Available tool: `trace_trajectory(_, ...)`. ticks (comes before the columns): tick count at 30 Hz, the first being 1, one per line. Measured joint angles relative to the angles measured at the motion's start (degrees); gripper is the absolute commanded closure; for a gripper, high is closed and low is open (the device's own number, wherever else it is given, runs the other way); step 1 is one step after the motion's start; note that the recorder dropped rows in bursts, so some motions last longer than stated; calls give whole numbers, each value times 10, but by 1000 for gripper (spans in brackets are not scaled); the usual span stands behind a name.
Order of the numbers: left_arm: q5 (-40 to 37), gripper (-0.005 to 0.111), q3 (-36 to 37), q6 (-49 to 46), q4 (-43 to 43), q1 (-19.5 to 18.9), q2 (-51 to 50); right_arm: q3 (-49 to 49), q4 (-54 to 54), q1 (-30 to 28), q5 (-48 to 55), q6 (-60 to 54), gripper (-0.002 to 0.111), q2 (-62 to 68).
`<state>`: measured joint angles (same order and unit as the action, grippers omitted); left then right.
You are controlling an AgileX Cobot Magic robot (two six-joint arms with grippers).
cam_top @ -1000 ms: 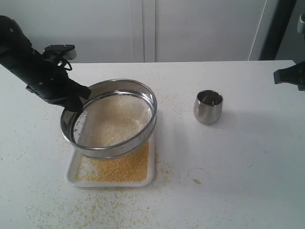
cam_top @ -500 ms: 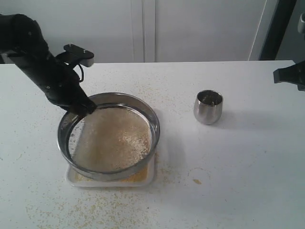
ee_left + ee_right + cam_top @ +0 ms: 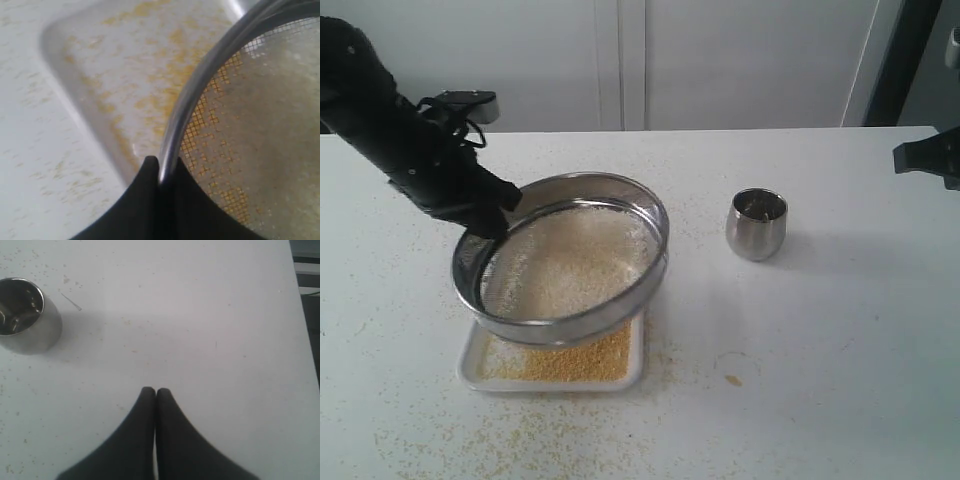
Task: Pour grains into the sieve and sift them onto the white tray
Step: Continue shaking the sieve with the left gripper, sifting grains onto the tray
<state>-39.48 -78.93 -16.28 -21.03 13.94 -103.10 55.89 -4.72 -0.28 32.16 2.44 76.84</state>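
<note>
Steel rim of the sieve point(image 3: 570, 325) pinched edge-on between the left jaws, one black finger inside the ring and one outside, clamped tight on the metal. Out from those jaws, the wide round ring held tilted in the air on the end of the left arm point(image 3: 405, 135), side farthest from the jaws riding higher. Across the grey mesh just past the jaw tips, a bed of pale grains point(image 3: 575, 260), thinner at the gripped edge, where the wire weave shows through in the left wrist view.

Directly below the jaws and the sieve, the white tray point(image 3: 470, 372) flat on the tabletop point(image 3: 820, 350), its far part hidden under the ring. On the uncovered strip, a layer of golden grains point(image 3: 570, 360); seen past the gripped rim point(image 3: 200, 85), more yellow bits over the tray floor and along its low wall point(image 3: 75, 85). Loose specks on the tabletop around the tray.

Right jaws pressed together with nothing between them, above bare tabletop, well apart from the sieve. Off to one side ahead of their tips, well clear of them, a small rounded steel cup point(image 3: 25, 315) standing upright point(image 3: 757, 223).
</note>
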Motion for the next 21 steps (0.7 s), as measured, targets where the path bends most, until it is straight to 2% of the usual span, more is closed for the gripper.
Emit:
trace_trajectory(2,8,107,0,21,15,-28,0,0,0,0,0,1,108,0)
trace_trajectory(4,22,107,0,15,38,-36,0,0,0,0,0,1,108,0)
trace_trajectory(8,9,107,0,-7,68,2,0,0,0,0,0,1,108,0)
trace_trajectory(10,-1,107,0,20,74,1,0,0,0,0,0,1,108,0)
trace_trajectory(12,6,107,0,35,50,-21,1,0,0,0,0,1,108,0)
trace_trajectory(14,20,107,0,-3,15,-32,1,0,0,0,0,1,108,0)
trace_trajectory(15,25,107,0,-27,7,-32,1,0,0,0,0,1,108,0)
trace_trajectory(19,4,107,0,-55,17,13,4,0,0,0,0,1,108,0)
trace_trajectory(21,-6,107,-3,-2,40,-3,8,0,0,0,0,1,108,0)
